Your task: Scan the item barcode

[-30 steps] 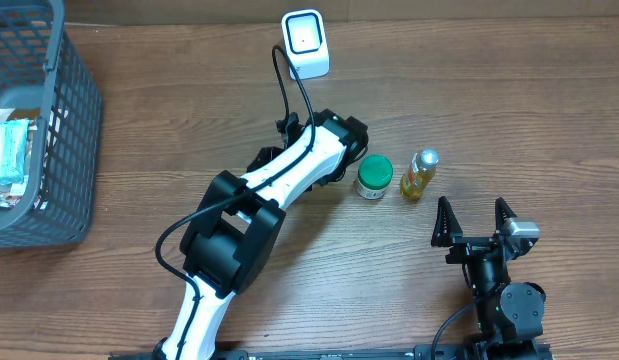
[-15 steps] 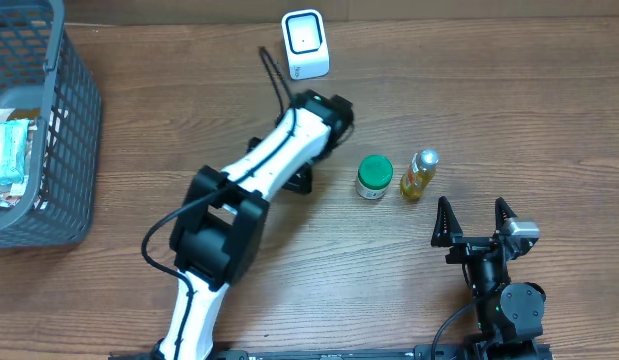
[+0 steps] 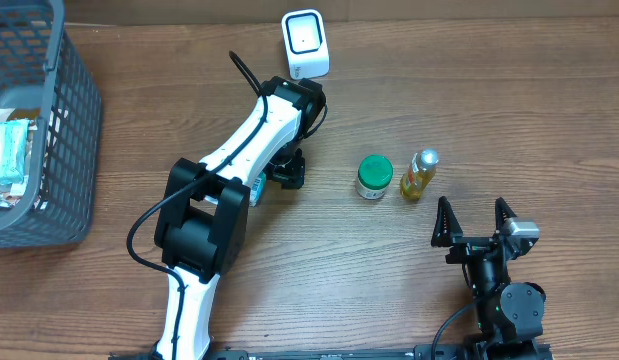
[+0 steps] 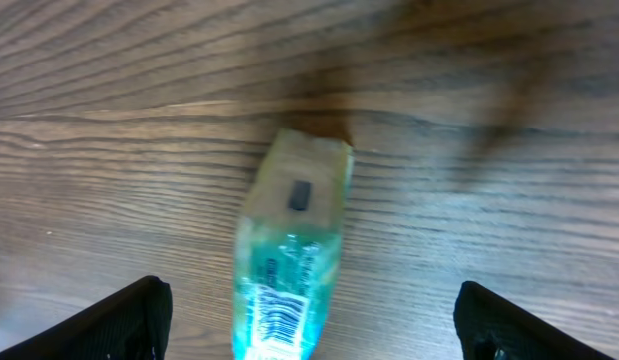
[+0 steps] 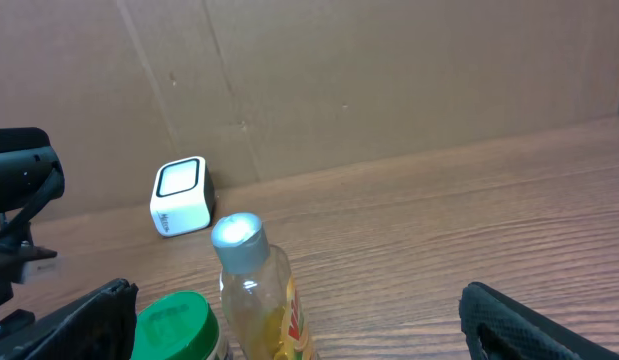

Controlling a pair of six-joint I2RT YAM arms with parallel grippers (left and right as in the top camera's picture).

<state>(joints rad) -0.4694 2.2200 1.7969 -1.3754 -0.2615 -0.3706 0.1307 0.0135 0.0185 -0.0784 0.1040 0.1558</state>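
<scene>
Progress toward a scan is judged incomplete as things lie. A slim teal-and-clear plastic packet (image 4: 289, 250) with a printed barcode (image 4: 277, 325) is seen flat on the brown wooden table (image 3: 509, 90), barcode side up. It is well apart from the small white box-shaped scanner (image 3: 304, 43), which stands near the table's far edge. Whether this packet has been read already cannot be told; if it has not, it is left to be gripped, lifted and turned so that its barcode is shown to the scanner's window. A white jar with a green lid (image 3: 374, 176) and a small yellow bottle with a silver cap (image 3: 417, 172) are set just beside each other to the right. Nothing shows whether they have been scanned. More packets are held in the grey mesh basket (image 3: 69, 120) at the left edge. The left pincer (image 3: 286, 170) is hung directly over the packet with its jaws spread wide. In the wrist view the two black fingers (image 4: 129, 315) are seen far out at either side, with the packet lying between them and touched by neither. Nothing is held. The right pincer (image 3: 473, 225) is parked near the table's front edge with its jaws spread wide and nothing held between them, close to the bottle but clear of it.
</scene>
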